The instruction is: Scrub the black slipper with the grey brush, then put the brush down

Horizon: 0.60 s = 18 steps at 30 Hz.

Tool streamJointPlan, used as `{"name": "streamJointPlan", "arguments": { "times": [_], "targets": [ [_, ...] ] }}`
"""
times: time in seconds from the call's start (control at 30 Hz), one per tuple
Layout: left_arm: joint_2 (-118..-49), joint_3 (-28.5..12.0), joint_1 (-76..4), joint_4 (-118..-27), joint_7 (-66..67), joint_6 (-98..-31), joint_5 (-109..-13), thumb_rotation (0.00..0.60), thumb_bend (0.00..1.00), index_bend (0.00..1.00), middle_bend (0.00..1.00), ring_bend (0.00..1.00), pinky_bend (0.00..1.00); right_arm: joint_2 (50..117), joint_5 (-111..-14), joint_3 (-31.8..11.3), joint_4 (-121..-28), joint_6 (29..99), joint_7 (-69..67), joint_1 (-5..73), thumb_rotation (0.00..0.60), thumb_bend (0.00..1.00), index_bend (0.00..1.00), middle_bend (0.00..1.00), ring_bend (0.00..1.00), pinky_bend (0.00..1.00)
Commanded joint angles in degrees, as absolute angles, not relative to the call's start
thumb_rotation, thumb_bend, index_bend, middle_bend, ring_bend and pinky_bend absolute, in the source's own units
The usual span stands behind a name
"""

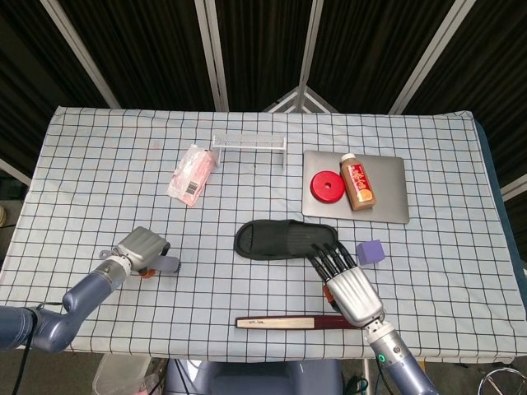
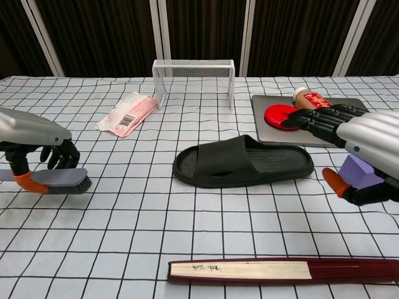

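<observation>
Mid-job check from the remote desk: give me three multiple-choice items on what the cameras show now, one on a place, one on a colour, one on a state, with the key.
1. Where is the grey brush?
A. On the grey tray
B. At the table's left side, in the left hand
C. Lying on the slipper

2. What colour is the disc on the tray?
A. Red
B. Purple
C. Black

3. How is the right hand?
A. Holding the slipper
B. Holding the purple block
C. Holding nothing, fingers stretched out

Key: 1 B, the chest view shows the left hand gripping the brush at the left, well away from the black slipper. 2 A, the disc beside the brown bottle is red. 3 C, the head view shows its fingers straight, with nothing in them, near the slipper's end and the purple block.
</observation>
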<state>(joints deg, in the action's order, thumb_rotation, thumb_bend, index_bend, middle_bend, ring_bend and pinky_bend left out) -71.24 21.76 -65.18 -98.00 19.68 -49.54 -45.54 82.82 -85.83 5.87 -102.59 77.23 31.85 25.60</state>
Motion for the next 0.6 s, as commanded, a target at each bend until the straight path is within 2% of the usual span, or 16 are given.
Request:
{"name": "streamJointPlan", "arguments": {
  "times": [0.03,0.13,0.2,0.33,0.4,0.5,0.6],
  "targets": [
    [-74.49,20.54,-61.73,-93.11,17.22,-50.23,-49.46,0.6,0.48,0.44,0.47,0.39,0.3,83.21,-85.5,5.52,-102.07,76.37,31.84,25.54,0.6,0.67,0.0,0.01,0.0,0.0],
    [-75.67,19.65,-60.86,-91.29,17.46,-49.61,-50.07,0.6,0.48,0.43,0.46,0.39,0.29,83.52,-85.18,5.09,-101.55,75.65,31.51,25.5,0.6,0.67,0.0,0.01,0.0,0.0],
    [-76.13,19.03,-60.37,-90.81,17.83,-49.52,-50.14,0.6,0.44,0.39,0.42,0.37,0.28,83.6,-84.98,4.81,-101.21,75.22,31.24,25.48,0.6,0.67,0.0,0.01,0.0,0.0],
    [-76.0,17.67,-59.56,-91.32,17.37,-49.47,-50.58,0.6,0.24,0.23,0.26,0.28,0.27,83.49,-84.89,4.38,-100.73,74.79,30.77,25.36,0.6,0.67,0.0,0.01,0.0,0.0],
    [-75.34,16.57,-58.8,-92.25,15.84,-50.06,-51.88,0.6,0.14,0.11,0.15,0.21,0.26,83.28,-84.99,4.27,-100.59,74.81,30.43,25.14,0.6,0.67,0.0,0.01,0.0,0.0],
    [-73.38,15.53,-57.61,-94.37,12.96,-50.84,-55.45,0.599,0.1,0.02,0.07,0.14,0.25,82.88,-85.38,4.22,-100.6,75.06,30.11,24.74,0.6,0.67,0.0,0.01,0.0,0.0],
    [-69.74,15.29,-56.01,-98.46,10.18,-52.92,-59.81,0.577,0.08,0.0,0.05,0.12,0.24,82.15,-85.97,4.54,-101.17,75.46,29.97,24.15,0.6,0.67,0.0,0.01,0.0,0.0]
  ]
}}
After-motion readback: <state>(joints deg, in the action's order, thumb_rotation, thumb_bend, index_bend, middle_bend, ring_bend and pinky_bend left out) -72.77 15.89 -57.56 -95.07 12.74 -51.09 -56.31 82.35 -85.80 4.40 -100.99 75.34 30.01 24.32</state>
